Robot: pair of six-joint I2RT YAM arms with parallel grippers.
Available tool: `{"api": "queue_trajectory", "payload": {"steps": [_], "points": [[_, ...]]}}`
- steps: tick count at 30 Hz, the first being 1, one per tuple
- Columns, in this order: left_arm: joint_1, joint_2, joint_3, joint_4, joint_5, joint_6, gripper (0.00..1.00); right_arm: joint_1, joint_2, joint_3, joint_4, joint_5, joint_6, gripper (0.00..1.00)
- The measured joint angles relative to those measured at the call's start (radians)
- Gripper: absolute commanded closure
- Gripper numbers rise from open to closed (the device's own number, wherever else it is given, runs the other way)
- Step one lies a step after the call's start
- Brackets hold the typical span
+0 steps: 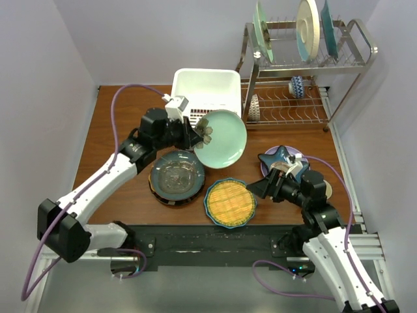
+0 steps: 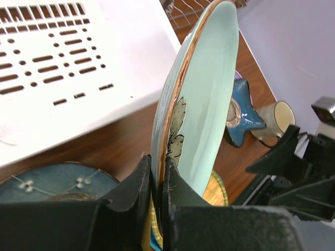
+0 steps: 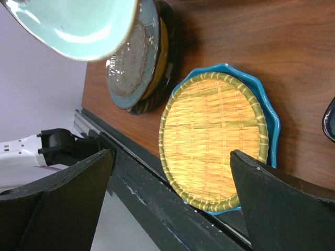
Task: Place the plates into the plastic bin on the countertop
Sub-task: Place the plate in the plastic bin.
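My left gripper (image 1: 199,134) (image 2: 157,180) is shut on the rim of a mint plate with a flower (image 1: 223,138) (image 2: 201,104). It holds the plate tilted on edge above the countertop (image 1: 117,130), just in front of the white plastic bin (image 1: 205,91) (image 2: 63,57). A dark teal plate (image 1: 176,176) (image 3: 133,60) lies on top of a black-rimmed one. A yellow woven plate (image 1: 230,202) (image 3: 214,138) rests on a blue scalloped one. A blue star plate (image 1: 279,158) (image 2: 243,112) sits on a lilac plate. My right gripper (image 1: 262,188) (image 3: 170,157) stands open and empty above the woven plate's right edge.
A metal wire rack (image 1: 306,98) at the back right holds three large upright plates on top and small items below. A cream mug (image 2: 276,117) stands beside the star plate near my right arm. The black rail (image 1: 208,238) runs along the near edge.
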State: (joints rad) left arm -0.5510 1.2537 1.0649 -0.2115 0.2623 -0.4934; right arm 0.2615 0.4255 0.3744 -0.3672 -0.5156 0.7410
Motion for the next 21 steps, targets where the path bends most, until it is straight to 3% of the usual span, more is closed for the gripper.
{"api": "queue_trajectory", "payload": {"steps": [21], "points": [[0.193, 0.332, 0.541, -0.164, 0.056, 0.014, 1.00, 0.000, 0.066, -0.095, 0.076, -0.026, 0.026, 0.01]]}}
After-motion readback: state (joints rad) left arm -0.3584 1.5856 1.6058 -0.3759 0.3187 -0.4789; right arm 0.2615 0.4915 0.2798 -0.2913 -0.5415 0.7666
